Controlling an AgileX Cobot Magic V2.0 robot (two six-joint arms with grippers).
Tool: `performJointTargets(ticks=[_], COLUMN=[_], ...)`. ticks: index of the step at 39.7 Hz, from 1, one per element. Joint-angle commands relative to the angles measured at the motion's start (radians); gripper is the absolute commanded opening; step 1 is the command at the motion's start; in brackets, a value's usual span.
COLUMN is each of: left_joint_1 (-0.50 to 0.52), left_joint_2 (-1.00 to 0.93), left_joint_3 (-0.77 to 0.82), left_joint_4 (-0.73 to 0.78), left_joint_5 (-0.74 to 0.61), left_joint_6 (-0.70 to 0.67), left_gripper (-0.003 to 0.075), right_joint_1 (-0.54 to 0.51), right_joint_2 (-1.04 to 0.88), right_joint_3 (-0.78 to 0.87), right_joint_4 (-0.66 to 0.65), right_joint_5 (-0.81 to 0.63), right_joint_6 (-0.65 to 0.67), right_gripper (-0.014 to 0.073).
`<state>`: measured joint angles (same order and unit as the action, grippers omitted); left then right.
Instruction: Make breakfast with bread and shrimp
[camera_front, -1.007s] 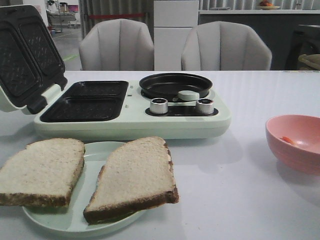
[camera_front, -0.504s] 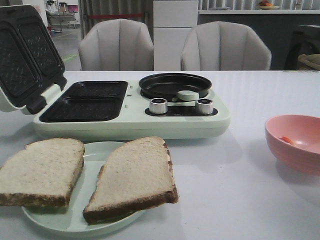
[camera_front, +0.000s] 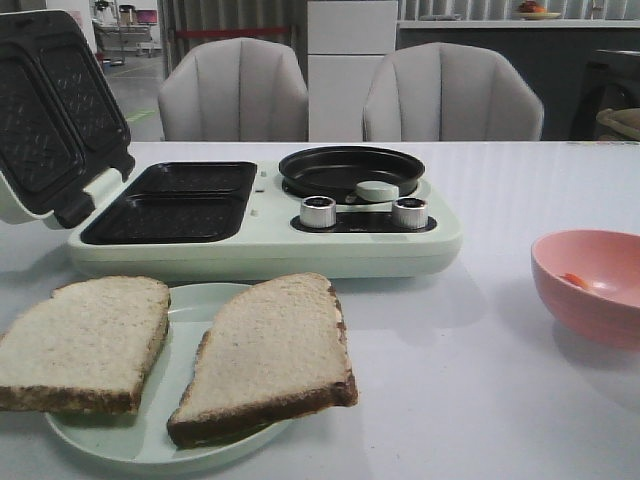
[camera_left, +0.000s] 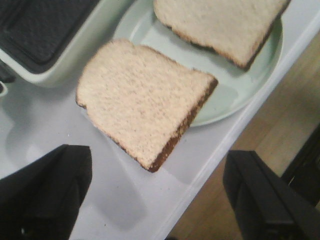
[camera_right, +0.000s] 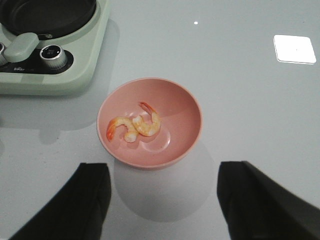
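Bread (camera_front: 180, 360): two slices flat on a pale green plate (camera_front: 195, 300) at the near left corner of the bench (camera_front: 480, 400), in the front view. Left slice overhanging the plate's left rim, right slice reaching past its near rim. Just behind the plate, a pale green breakfast maker (camera_front: 265, 235), lid (camera_front: 50, 110) swung up and back on the left, two dark grill wells beside a small black pan (camera_front: 350, 168), two silver knobs (camera_front: 362, 212) in front of the pan. Toward the right edge of the bench, a pink bowl (camera_front: 590, 285), well apart from the plate, with a speck of orange shrimp (camera_front: 573, 280) inside. No arms visible here.

Left wrist view: hovering over the bread (camera_left: 145, 107), one slice half off the plate (camera_left: 235, 95) and out over the bench, the second slice farther along the plate. Left gripper (camera_left: 165, 195) spread wide, dark fingers (camera_left: 45, 195) either side, holding nothing, clear of the bread.

Right wrist view: looking down into the pink bowl (camera_right: 185, 135), two curled shrimp (camera_right: 135, 125) touching each other near its centre. Corner of the breakfast maker (camera_right: 75, 75) near the bowl. Right gripper (camera_right: 160, 205) spread wide and empty, fingers (camera_right: 80, 205) apart from the bowl.
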<state>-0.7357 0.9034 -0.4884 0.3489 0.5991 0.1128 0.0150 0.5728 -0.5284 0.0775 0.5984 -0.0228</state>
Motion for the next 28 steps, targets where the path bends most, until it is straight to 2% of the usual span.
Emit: performJointTargets(ticks=[1,7,13,18,28], left_joint_1=[-0.077,-0.187,-0.229,-0.232,-0.232], left_joint_2=[0.076,0.222,0.341,0.425,0.560], left_joint_3=[-0.015,-0.001,0.023,0.025,0.025], left_joint_4=[0.239,0.537,0.763,0.877,1.020], left_joint_5=[-0.032,0.024,0.073,0.089,0.150], left_joint_6=[-0.204,-0.418,-0.597,-0.709,-0.833], left_gripper=[0.0582,0.0582,0.0582,0.0581,0.0581], right_joint_1=[-0.002,-0.002,-0.002,-0.002,-0.002], right_joint_2=[0.009,0.009,0.009,0.009,0.009], right_joint_3=[-0.033,-0.033,-0.033,-0.033,-0.033], right_joint_4=[-0.009,-0.009,-0.009,-0.009,-0.009], right_joint_5=[-0.067,-0.067,-0.067,-0.067,-0.067], right_joint_6=[-0.006,-0.006,-0.006,-0.006,-0.006], right_gripper=[0.0558,0.0558,0.0558,0.0558,0.0558])
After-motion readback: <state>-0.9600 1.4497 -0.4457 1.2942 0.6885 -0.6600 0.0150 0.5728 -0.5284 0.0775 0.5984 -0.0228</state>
